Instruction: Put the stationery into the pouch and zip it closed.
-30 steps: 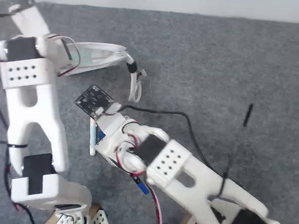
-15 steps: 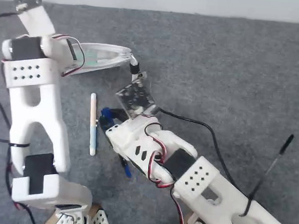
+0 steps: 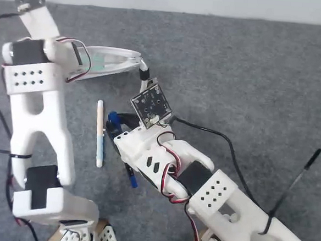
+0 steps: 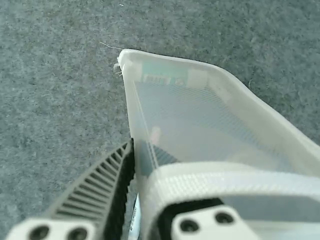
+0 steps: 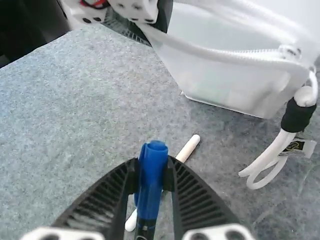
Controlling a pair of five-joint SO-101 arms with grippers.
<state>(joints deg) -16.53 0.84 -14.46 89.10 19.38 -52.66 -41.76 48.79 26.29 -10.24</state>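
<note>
2 arms work over grey carpet (image 3: 251, 77). The left gripper (image 4: 142, 165) has its jaws closed on one wall of the translucent pouch (image 4: 200, 120), which is held up off the carpet. The right gripper (image 5: 150, 161) has narrow jaws pinching a blue pen (image 5: 149, 192) near the pouch. 1 white pen (image 3: 99, 133) lies flat on the carpet just beside the right gripper.

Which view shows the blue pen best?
Right wrist view: the pen sits clamped in the right end effector, one blue end up close. In the high view the arm covers its middle, leaving both ends showing. The left wrist view faces the pouch.
</note>
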